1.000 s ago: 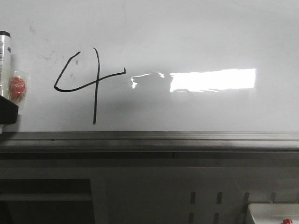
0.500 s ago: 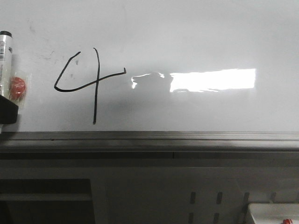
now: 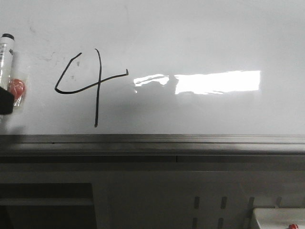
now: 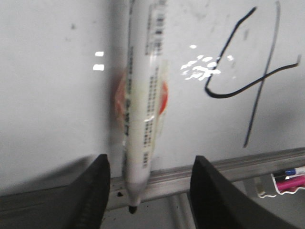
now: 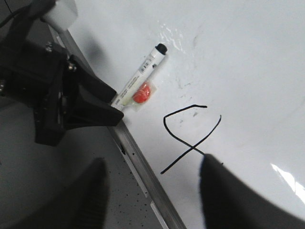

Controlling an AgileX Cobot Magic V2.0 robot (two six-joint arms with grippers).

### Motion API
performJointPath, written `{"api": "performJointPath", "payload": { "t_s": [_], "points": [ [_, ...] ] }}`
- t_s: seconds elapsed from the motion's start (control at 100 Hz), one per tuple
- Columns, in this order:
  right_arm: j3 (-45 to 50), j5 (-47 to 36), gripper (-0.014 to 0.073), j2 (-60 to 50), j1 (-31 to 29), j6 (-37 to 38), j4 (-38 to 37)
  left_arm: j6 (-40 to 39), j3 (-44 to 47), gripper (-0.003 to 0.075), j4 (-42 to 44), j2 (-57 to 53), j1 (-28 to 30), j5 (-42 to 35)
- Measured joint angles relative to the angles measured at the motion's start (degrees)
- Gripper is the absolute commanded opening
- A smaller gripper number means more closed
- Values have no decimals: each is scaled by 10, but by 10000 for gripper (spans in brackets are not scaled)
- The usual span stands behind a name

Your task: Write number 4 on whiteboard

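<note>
The number 4 (image 3: 90, 86) stands in thin black line on the left part of the whiteboard (image 3: 214, 38); it also shows in the wrist views as the number 4 (image 4: 248, 76) and the number 4 (image 5: 190, 136). A white marker (image 4: 143, 119) with a red round piece (image 3: 16, 88) lies against the board, left of the 4. My left gripper (image 4: 151, 160) is open, its fingers apart on both sides of the marker's tip without touching it. My right gripper (image 5: 155, 162) is open and empty over the board's edge rail (image 5: 143, 167), below the 4.
A grey metal rail (image 3: 152, 140) runs along the board's near edge. A bright glare (image 3: 217, 82) lies right of the 4. A white container (image 3: 279, 217) sits at the lower right, and a wire holder with coloured pens (image 4: 290, 179) is beside the rail.
The left gripper's black body has shrunk back toward the left edge of the front view. The marker has shifted slightly down. The dark reflection beside the glare has shrunk.
</note>
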Motion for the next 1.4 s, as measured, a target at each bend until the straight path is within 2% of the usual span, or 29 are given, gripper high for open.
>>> {"api": "performJointPath", "payload": {
  "t_s": [0.03, 0.1, 0.2, 0.31, 0.6, 0.71, 0.85, 1.06, 1.4],
  "points": [
    [0, 1, -71, -6, 0, 0, -1, 0, 0, 333, 1, -22, 0, 3],
    [3, 1, -62, -20, 0, 0, -5, 0, 0, 235, 2, -72, 0, 10],
    [25, -4, -63, -47, 0, 0, -6, 0, 1, -22, 6, -147, 0, 17],
    [80, -50, -62, -95, 0, 0, -7, 0, 1, -20, 37, -232, 0, 20],
    [341, -294, -62, -313, 0, 0, -19, 0, 4, -20, 187, -425, 0, 81],
    [444, -321, -63, -400, 0, 0, -18, 0, 13, -20, 232, -483, 0, 117],
    [542, -342, -63, -488, 0, 0, -1, 0, 20, -20, 243, -505, 0, 131],
    [586, -368, -64, -566, 0, 0, 4, 0, 27, -20, 243, -505, 0, 136],
    [587, -369, -64, -572, 0, 0, 4, 1, 30, -20, 243, -505, 0, 140]
  ]
}}
